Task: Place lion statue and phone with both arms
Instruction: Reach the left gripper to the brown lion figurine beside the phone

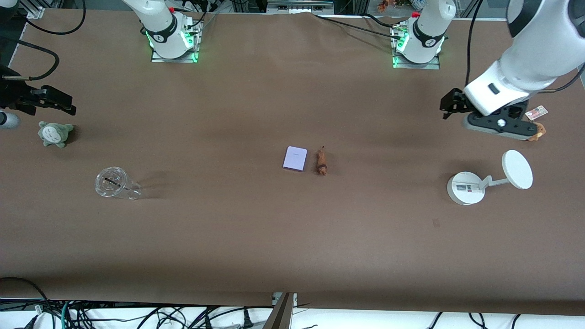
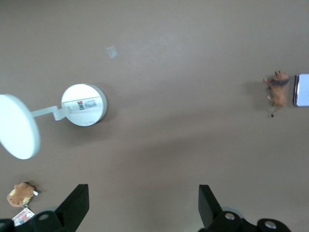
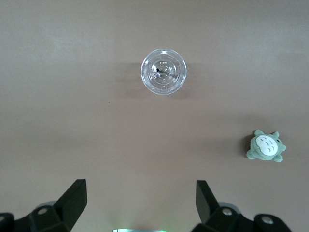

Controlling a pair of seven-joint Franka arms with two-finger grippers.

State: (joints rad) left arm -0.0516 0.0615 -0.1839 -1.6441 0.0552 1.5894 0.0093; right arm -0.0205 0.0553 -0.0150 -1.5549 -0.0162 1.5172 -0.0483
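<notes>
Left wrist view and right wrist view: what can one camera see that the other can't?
Only the left wrist view shows the lion statue beside the phone, the white stand with its disc, and the brown plush with a tag. Only the right wrist view shows the clear cup and the grey-green plush. Both show the brown table below and their own arm's gripper, left gripper and right gripper, with fingers spread open and holding nothing.
</notes>
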